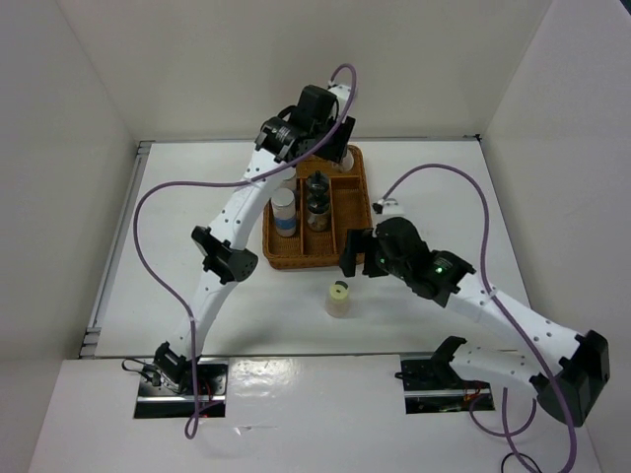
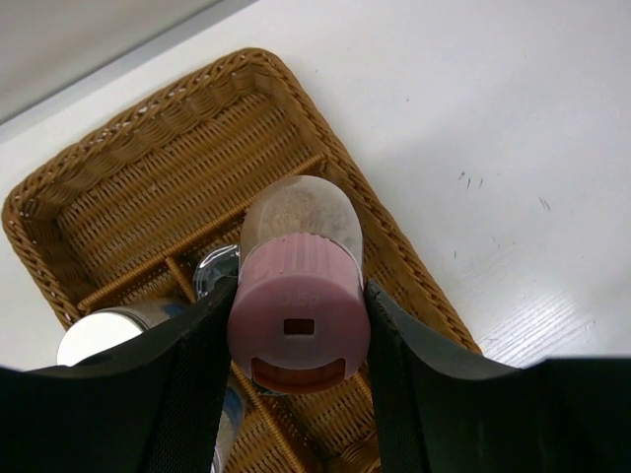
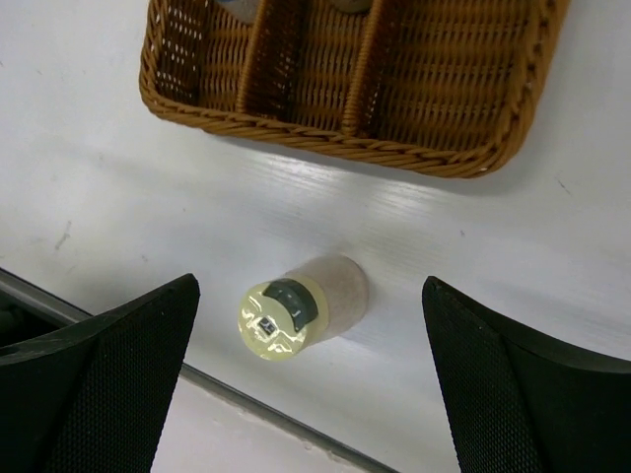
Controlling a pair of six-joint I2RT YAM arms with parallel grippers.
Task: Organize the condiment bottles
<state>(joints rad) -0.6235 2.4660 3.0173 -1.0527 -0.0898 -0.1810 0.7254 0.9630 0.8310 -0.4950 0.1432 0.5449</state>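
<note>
My left pincer [image 2: 299, 330] is clamped on the pink-capped shaker [image 2: 301, 227], whose long axis runs along the fingers. Its cap faces the wrist and its base points at the basket [image 2: 325, 158] beyond. A silver-lidded shaker [image 2: 99, 335] stands just left. My right pincer [image 3: 308, 291] stands apart over the upright yellow-capped shaker [image 3: 286, 315] on the tabletop [image 3: 493, 256].

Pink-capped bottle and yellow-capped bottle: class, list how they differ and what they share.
The pink-capped bottle is gripped by the left gripper above the basket; the yellow-capped bottle stands free on the table. Caps: pink versus pale yellow. Both are small round shakers.
</note>
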